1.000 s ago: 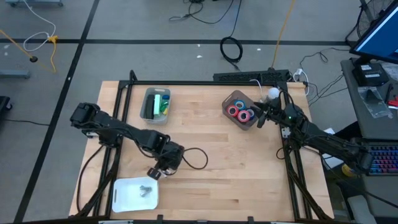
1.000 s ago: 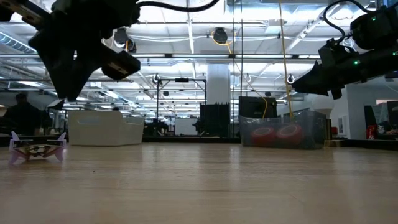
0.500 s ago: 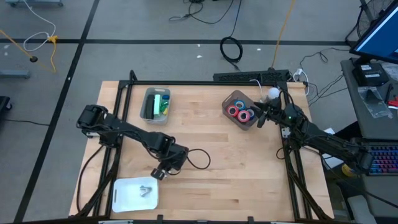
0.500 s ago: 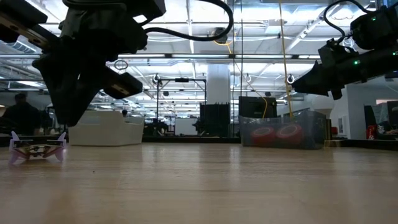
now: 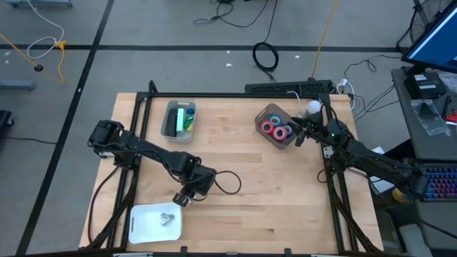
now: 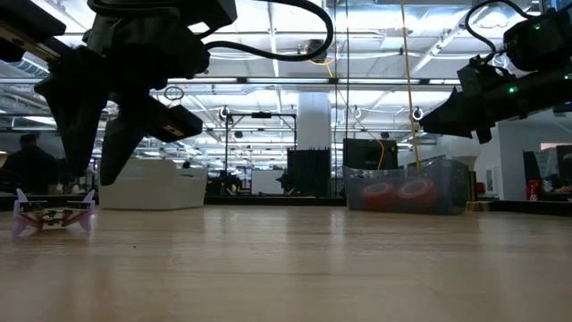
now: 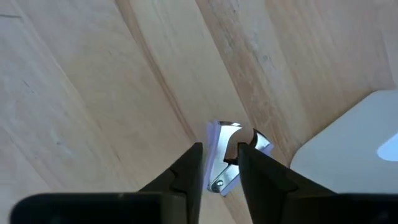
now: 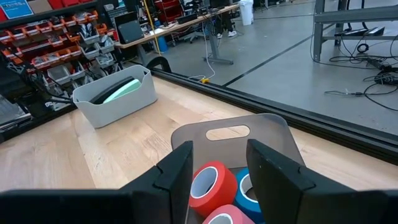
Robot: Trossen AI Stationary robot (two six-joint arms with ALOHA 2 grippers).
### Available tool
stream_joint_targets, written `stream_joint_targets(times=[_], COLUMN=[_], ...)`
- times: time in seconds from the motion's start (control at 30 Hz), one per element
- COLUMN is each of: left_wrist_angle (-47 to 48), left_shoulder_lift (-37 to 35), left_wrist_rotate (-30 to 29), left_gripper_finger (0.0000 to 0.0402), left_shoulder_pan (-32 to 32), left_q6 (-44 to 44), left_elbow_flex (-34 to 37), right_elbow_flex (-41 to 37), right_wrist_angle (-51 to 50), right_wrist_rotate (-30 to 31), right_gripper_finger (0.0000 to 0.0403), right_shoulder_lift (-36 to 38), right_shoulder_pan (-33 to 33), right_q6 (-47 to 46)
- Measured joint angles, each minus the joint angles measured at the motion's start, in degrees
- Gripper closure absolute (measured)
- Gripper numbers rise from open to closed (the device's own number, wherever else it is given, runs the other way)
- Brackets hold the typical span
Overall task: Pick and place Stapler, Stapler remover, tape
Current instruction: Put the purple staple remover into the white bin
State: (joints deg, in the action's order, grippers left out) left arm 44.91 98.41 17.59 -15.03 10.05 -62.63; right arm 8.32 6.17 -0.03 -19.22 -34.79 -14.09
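Staple remover (image 7: 222, 163) sits right under my left gripper (image 7: 219, 163), lower middle of frame, fingers (image 7: 186, 171) half-open astride it, gripping nothing.

A small metal staple remover (image 5: 168, 217) with pale violet grips is seen lying on the table beside a white rectangular tray (image 5: 143, 227) at the lower left of the high view; in the low view it (image 6: 54, 215) stands at the far left with its jaws spread. Red and blue ring-shaped tape rolls (image 5: 276, 130) with white cores are gathered in a clear grey bin (image 5: 263, 114) at the upper right of the table. A green stapler (image 5: 187, 120) is laid in a grey oblong bin (image 5: 169, 123) at the upper left.
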Motion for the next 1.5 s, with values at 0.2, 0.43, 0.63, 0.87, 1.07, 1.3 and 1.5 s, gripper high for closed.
stream_joint_targets(times=[0.2,0.43,0.63,0.87,1.07,1.3,1.5], left_wrist_angle=[-0.5,-2.01,-3.53,-3.53,-5.29,-5.38,-5.35], left_shoulder_lift=[-0.02,-0.04,-0.04,-0.04,-0.04,-0.04,-0.04], left_wrist_rotate=[-0.09,-0.07,-0.04,0.81,0.87,0.92,0.92], left_gripper_finger=[0.0278,0.029,0.0305,0.0309,0.0309,0.0309,0.0309], left_shoulder_pan=[0.0,0.61,0.9,0.86,0.87,0.85,0.85], left_q6=[0.5,0.7,2.1,1.54,1.2,1.24,1.27], left_elbow_flex=[0.2,1.25,1.54,2.78,3.19,3.19,3.19], right_elbow_flex=[0.0,0.0,0.0,0.0,0.02,0.02,0.03], right_wrist_angle=[0.0,0.0,-0.01,-0.01,-0.02,-0.02,-0.02], right_wrist_rotate=[0.0,0.0,0.0,0.0,0.0,0.0,0.0], right_gripper_finger=[0.0261,0.0261,0.0261,0.0261,0.0261,0.0261,0.0261], right_shoulder_lift=[0.0,0.0,0.0,0.0,0.0,0.0,0.0], right_shoulder_pan=[0.0,0.0,0.0,0.01,0.0,0.0,0.01], right_q6=[0.01,0.02,0.02,0.25,0.24,0.24,0.24])
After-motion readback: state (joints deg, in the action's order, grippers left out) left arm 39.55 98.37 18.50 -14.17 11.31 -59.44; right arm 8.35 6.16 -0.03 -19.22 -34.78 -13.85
